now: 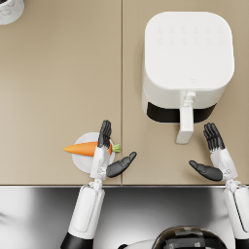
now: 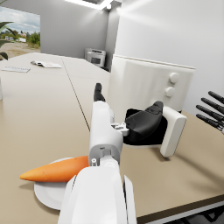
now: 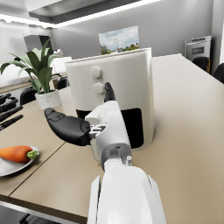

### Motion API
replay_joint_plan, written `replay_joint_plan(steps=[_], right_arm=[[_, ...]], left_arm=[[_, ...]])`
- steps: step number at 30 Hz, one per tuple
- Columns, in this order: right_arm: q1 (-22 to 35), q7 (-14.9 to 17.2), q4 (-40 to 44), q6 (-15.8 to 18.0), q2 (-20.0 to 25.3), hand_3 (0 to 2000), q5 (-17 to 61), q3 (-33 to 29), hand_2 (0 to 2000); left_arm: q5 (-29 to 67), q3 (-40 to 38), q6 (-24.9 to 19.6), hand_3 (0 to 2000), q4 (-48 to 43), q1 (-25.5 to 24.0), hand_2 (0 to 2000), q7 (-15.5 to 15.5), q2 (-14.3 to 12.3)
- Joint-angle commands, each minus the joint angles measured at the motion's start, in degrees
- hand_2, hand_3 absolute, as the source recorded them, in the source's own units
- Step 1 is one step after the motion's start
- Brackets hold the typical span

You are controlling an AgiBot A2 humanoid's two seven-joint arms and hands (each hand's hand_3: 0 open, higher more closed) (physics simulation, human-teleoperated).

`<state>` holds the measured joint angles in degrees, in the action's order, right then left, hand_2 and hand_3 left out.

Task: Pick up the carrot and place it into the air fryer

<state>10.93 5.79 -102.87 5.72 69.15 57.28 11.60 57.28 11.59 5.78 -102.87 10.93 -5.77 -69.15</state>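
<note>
Head view shows us the carrot (image 1: 83, 148) lying on a small white plate (image 1: 85, 163) left of the air fryer (image 1: 187, 63). Our left hand (image 1: 108, 153) hovers over it, fingers spread, holding nothing. Our right hand (image 1: 214, 158) is likewise spread and empty near the fryer's handle (image 1: 185, 124).

I see the carrot (image 1: 86, 148) lying on a small white plate (image 1: 83, 164) — my left hand (image 1: 108, 155) spread open right above its leafy end. My right hand (image 1: 214, 156) — open too — hangs beside the handle (image 1: 186, 123) of the white air fryer (image 1: 187, 63) on the tan table (image 1: 58, 82).
</note>
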Motion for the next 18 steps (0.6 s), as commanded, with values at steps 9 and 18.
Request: replay_joint_plan(steps=[9, 18], right_arm=[[0.0, 0.0, 0.0, 0.0, 0.0, 0, 0.0, 0.0, 0], [-0.1, -1.6, -0.8, -1.6, 0.1, 0, 0.0, 0.4, 0]], left_arm=[[0.0, 0.0, 0.0, 0, 0.0, 0.0, 0, 0.0, 0.0], [0.0, -0.1, -1.6, 0, -1.9, -1.0, 0, 1.6, 0.4]])
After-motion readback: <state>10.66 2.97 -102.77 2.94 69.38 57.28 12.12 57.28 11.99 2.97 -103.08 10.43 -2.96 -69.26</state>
